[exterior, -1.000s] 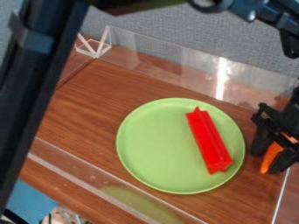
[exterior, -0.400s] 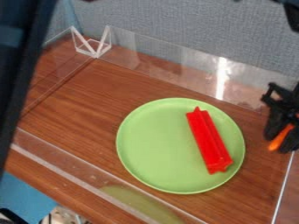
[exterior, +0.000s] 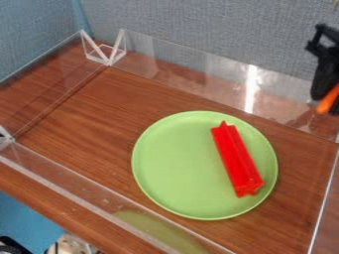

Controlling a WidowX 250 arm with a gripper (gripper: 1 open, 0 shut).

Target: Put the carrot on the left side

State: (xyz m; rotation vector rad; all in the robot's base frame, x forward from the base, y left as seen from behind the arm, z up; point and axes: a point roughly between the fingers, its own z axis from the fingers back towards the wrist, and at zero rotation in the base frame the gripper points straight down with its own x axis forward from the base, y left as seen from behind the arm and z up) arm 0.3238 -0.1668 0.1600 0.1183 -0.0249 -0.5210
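At the far left corner one small clear folded stand (exterior: 103, 46) sits on the wooden desk (exterior: 93, 109), which is ringed by low clear walls (exterior: 212, 69). Toward the middle lies one round green plate (exterior: 179, 169), flat on the wood, and on its right half rests one long red ridged bar (exterior: 237, 159), running roughly from the back of the plate to its front edge. At the right edge of the view, well above the desk and apart from the plate, hangs one black tool (exterior: 324, 84), only partly in frame (its right part is cut off by the picture's border). Its jaws are drawn tight together on the single carrot (exterior: 323, 100), of which only a short orange tapered piece shows, slanting down and to the left below the black fingers; the stem end cannot be made out. The carrot is in the air at the far right, touching neither the desk nor the plate.
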